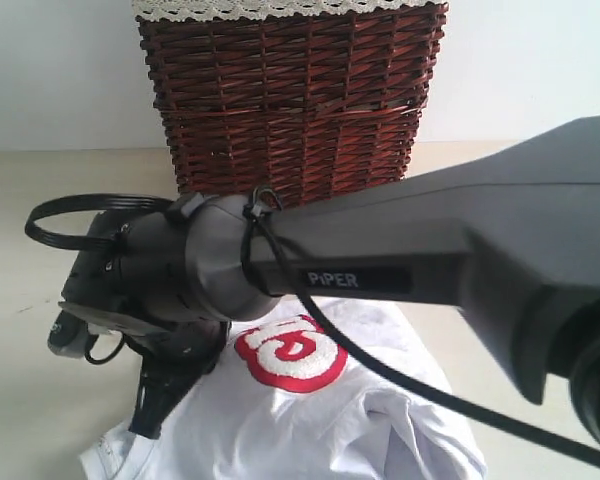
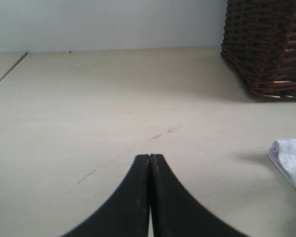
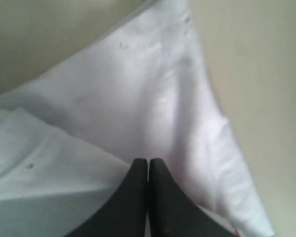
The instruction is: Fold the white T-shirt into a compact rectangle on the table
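The white T-shirt (image 1: 380, 420) lies crumpled on the table (image 1: 30, 400) near the front, its red band with white letters (image 1: 290, 352) facing up. My right arm reaches across it, and my right gripper (image 1: 150, 408) points down at the shirt's left edge. In the right wrist view the jaws are closed, the right gripper (image 3: 148, 160) meeting a fold edge of the T-shirt (image 3: 138, 98). My left gripper (image 2: 149, 156) is shut and empty over bare table (image 2: 89, 98), with a corner of the T-shirt (image 2: 291, 158) off to one side.
A dark red wicker basket (image 1: 290, 100) with white lace trim stands at the back against the wall, also seen as the basket (image 2: 271, 44) in the left wrist view. The right arm's grey body (image 1: 460, 260) and black cable (image 1: 400, 385) hang over the shirt.
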